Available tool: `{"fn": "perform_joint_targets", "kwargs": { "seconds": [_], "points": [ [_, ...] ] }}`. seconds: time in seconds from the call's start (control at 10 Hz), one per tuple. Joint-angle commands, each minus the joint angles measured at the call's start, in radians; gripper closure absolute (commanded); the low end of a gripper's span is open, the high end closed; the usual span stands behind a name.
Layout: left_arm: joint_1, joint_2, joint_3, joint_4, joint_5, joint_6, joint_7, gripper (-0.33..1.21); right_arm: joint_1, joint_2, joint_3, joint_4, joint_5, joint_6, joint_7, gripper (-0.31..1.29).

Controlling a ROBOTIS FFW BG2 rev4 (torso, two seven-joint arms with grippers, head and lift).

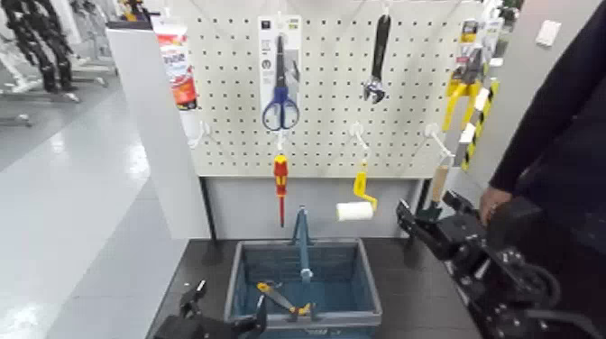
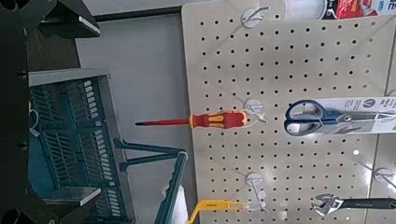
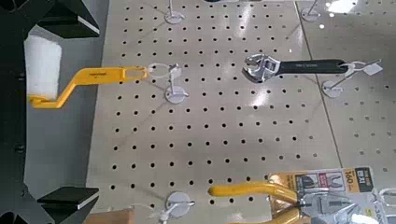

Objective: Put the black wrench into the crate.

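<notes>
We've got shiny floor (image 1: 81,198) beside a dark tabletop (image 1: 410,302), left pincer (image 1: 231,295) gaping near the crate (image 1: 236,288), right pincer (image 1: 427,204) gaping near the pegboard (image 1: 325,117).

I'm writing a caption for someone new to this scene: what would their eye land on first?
Probably the pegboard across the middle, where blue-handled scissors, a red-and-yellow screwdriver and a black wrench hang. Next, the blue-grey crate below it, its handle raised and a yellow-handled tool inside. The robot's dark right gripper stands out too, open at the board's lower right.
</notes>
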Motion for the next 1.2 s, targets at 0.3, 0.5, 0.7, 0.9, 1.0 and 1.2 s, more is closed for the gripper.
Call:
{"fn": "perform_joint_targets", "kwargs": {
  "seconds": [0.3,0.5,0.7,0.9,1.0,1.2],
  "points": [
    [-0.013,0.000,-0.008,0.000,0.002,0.003,-0.013,0.11,-0.120,-0.003,0.022,0.032,-0.009,0.001,0.015,0.11],
    [-0.018,0.000,-0.014,-0.001,0.002,0.003,-0.016,0.11,-0.178,-0.006,0.045,0.061,-0.025,-0.001,0.023,0.12],
    [-0.025,0.000,-0.022,-0.001,0.003,0.003,-0.021,0.11,-0.246,-0.014,0.060,0.095,-0.041,-0.005,0.032,0.12],
    [-0.030,0.000,-0.026,-0.001,0.003,0.003,-0.021,0.11,-0.313,-0.020,0.071,0.130,-0.061,-0.007,0.049,0.13],
    [-0.033,0.000,-0.029,-0.001,0.003,0.003,-0.021,0.11,-0.350,-0.023,0.082,0.153,-0.072,-0.007,0.061,0.13],
    [-0.039,0.002,-0.034,-0.001,0.003,0.005,-0.024,0.11,-0.424,-0.031,0.108,0.204,-0.103,-0.005,0.092,0.13]
  ]
}}
